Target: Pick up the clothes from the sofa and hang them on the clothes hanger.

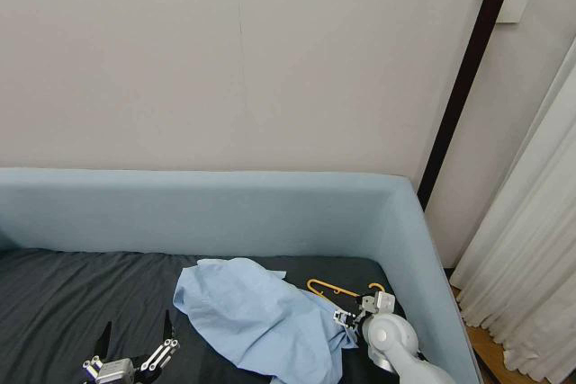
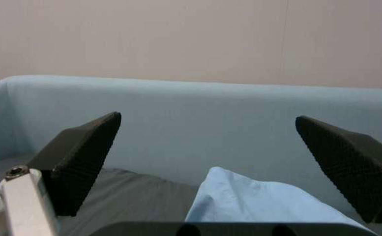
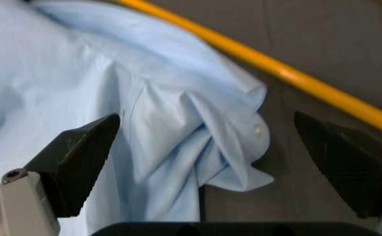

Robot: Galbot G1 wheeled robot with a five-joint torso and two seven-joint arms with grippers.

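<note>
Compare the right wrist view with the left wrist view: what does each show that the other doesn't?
Right wrist: the yellow hanger and a buttoned corner of the blue shirt, framed by the open right gripper. Left wrist: the pale blue sofa backrest and the wall, beyond the open left gripper. Shared: the blue shirt lying on the dark seat cushion.

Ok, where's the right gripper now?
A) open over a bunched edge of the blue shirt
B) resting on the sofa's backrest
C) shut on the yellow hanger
A: the right gripper is open above a folded edge of the blue shirt, with the yellow hanger lying beside it.
</note>
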